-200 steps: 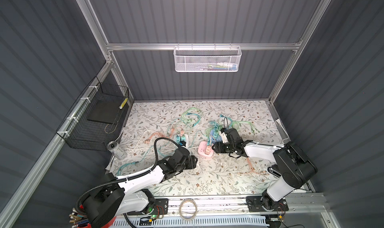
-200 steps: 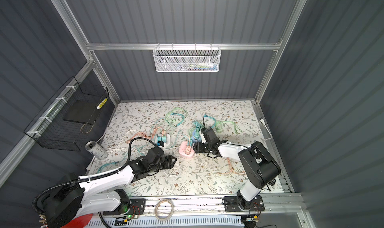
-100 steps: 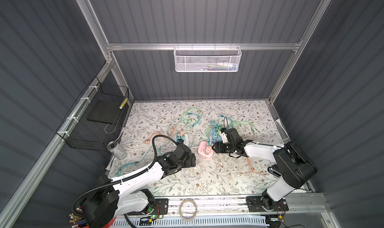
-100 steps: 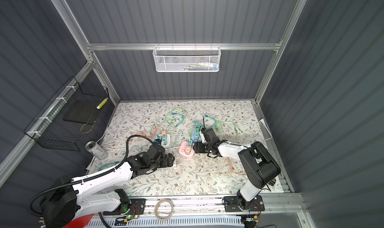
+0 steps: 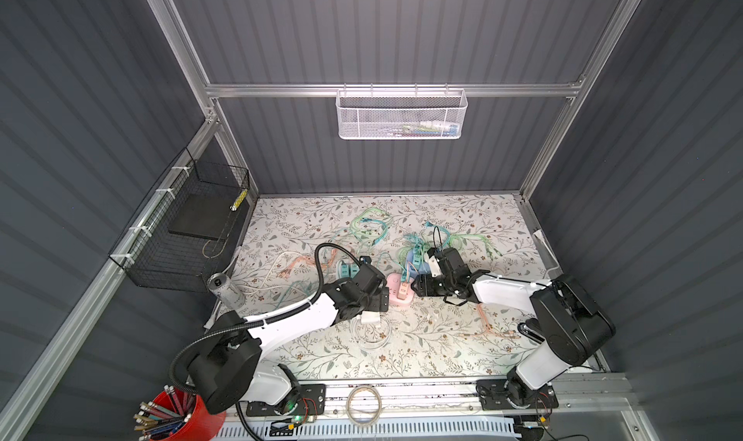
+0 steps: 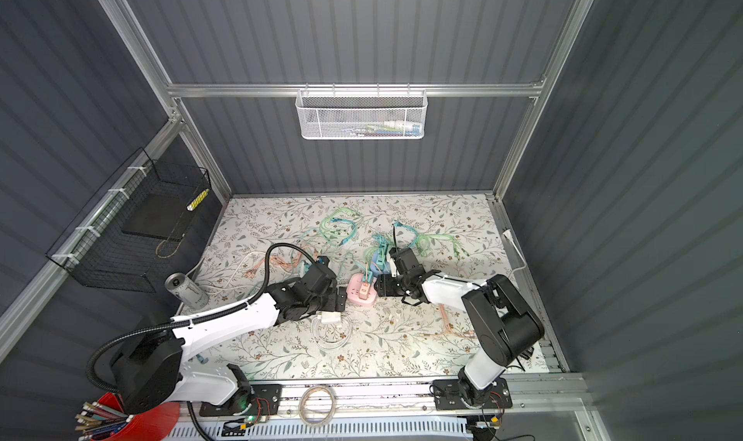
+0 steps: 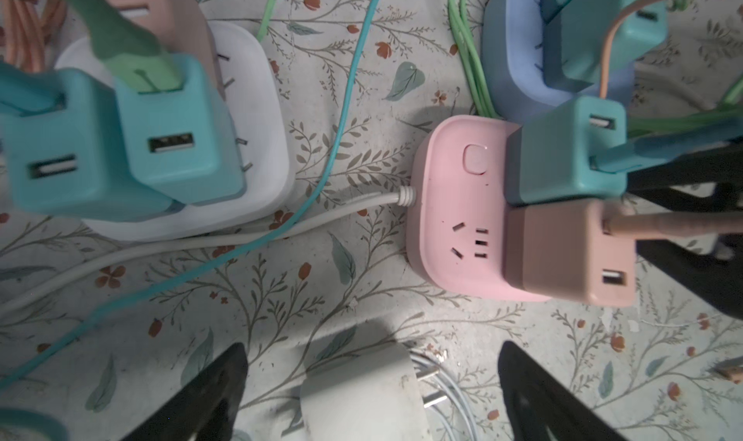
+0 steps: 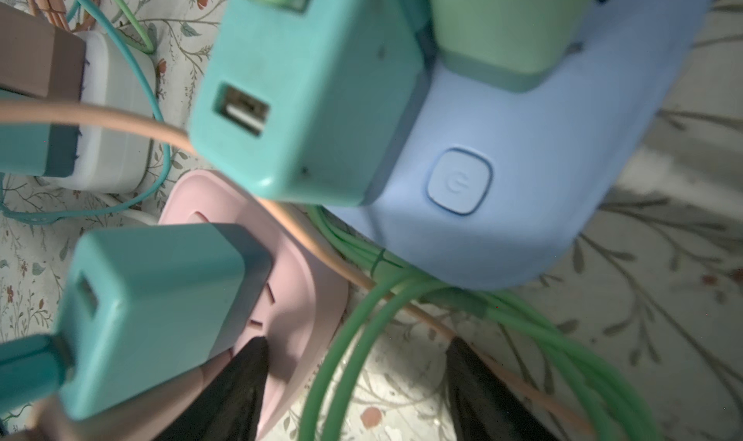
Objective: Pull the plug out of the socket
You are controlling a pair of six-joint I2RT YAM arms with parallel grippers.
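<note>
Pull seems done: white plug (image 7: 362, 394) free inside my wide-open left claw (image 7: 372, 352); right claw (image 8: 356, 344), jaws apart, at pink socket (image 7: 454, 226). Next: withdraw.

Matt plastic on a printed mat
The pink socket (image 7: 454, 226) is smooth, matt plastic, as are the teal plug (image 7: 563, 157) on it and the blue socket (image 7: 510, 77) beside it. The green cables (image 8: 534, 326) nearby look rubbery, and the mat (image 7: 362, 298) beneath is dull.
</note>
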